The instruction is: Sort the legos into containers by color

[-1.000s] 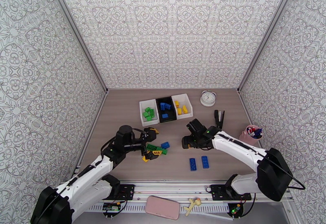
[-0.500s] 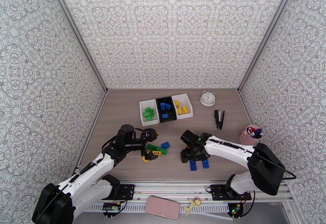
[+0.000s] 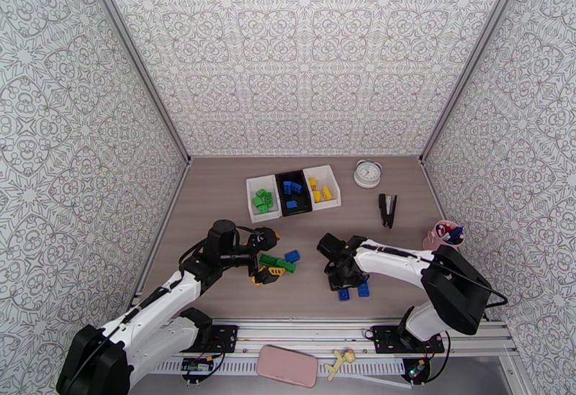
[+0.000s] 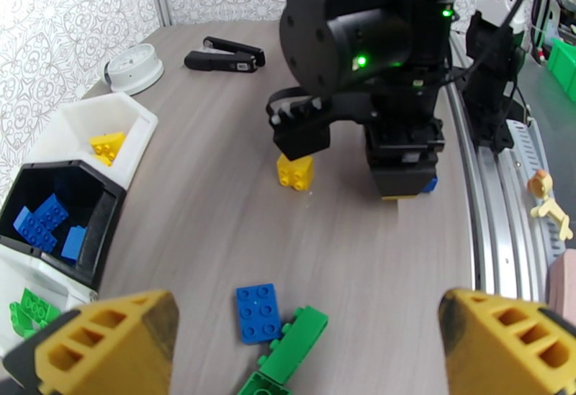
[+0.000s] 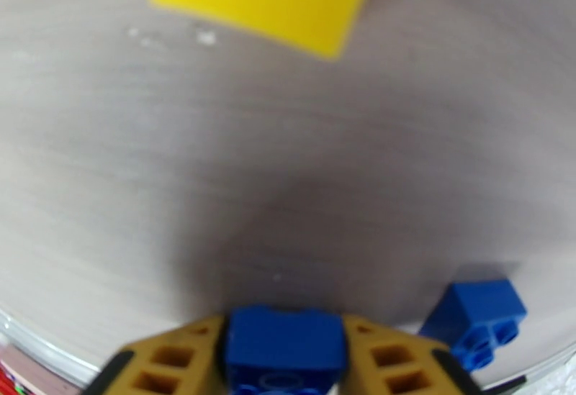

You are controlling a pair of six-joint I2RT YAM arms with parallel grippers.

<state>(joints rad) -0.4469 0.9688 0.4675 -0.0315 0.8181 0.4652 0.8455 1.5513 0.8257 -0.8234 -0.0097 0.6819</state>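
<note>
Right gripper [image 5: 284, 353] is clamped on a blue brick [image 5: 284, 335]. Its fingers [image 5: 180, 360] are snug on both sides, low over the table [image 5: 288, 173] near my edge. A second blue brick [image 5: 475, 314] sits just to its right, and as far as I can tell they're not touching. A yellow brick [image 5: 259, 1] lies a bit farther out on the bare wood.

Left gripper [image 4: 309, 317] is spread wide with nothing in it, hovering by a small pile. That pile has a long green brick [image 4: 295, 339] with a loose blue brick [image 4: 258, 312] right against it, and there's more green underneath that I can't make out well.

Bins are in a row toward the back, well apart from both grippers. The left white bin [image 3: 250, 198] has greens, the black bin [image 3: 291, 173] has blues, and the right white bin [image 3: 333, 189] has yellows.

Off to the right of the bins there's a clock [image 3: 368, 173], then a stapler [image 3: 387, 209], and a pink pen cup [image 3: 444, 237] by the wall.
</note>
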